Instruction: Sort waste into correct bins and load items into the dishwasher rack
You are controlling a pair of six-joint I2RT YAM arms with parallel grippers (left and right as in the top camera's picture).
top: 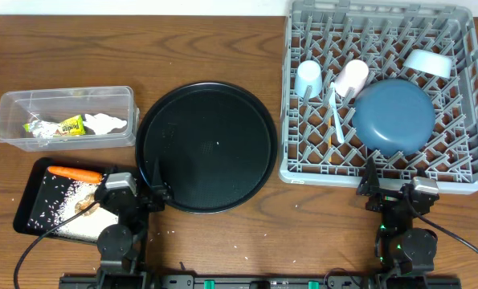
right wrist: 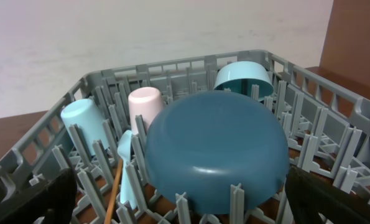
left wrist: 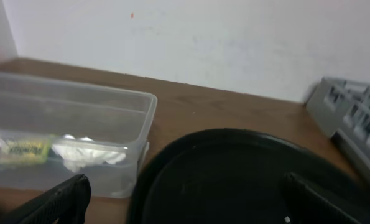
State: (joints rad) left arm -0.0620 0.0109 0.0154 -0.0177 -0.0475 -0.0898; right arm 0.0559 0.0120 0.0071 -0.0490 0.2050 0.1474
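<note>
Right tool (right wrist: 180, 208) spread; blue bowl (right wrist: 216, 149), chopstick (right wrist: 114, 190) beside spoon (right wrist: 127, 171)

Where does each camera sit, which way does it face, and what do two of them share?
Overhead: above the table, looking straight down; left arm, right arm at bottom edge.
Left wrist: low, facing the wall over the round black tray and clear plastic box; open left gripper below.
Right wrist: low, facing into the grey plastic dishwasher rack at the dark blue bowl; open right gripper below.
Shared: overhead and right wrist show rack and bowl.
</note>
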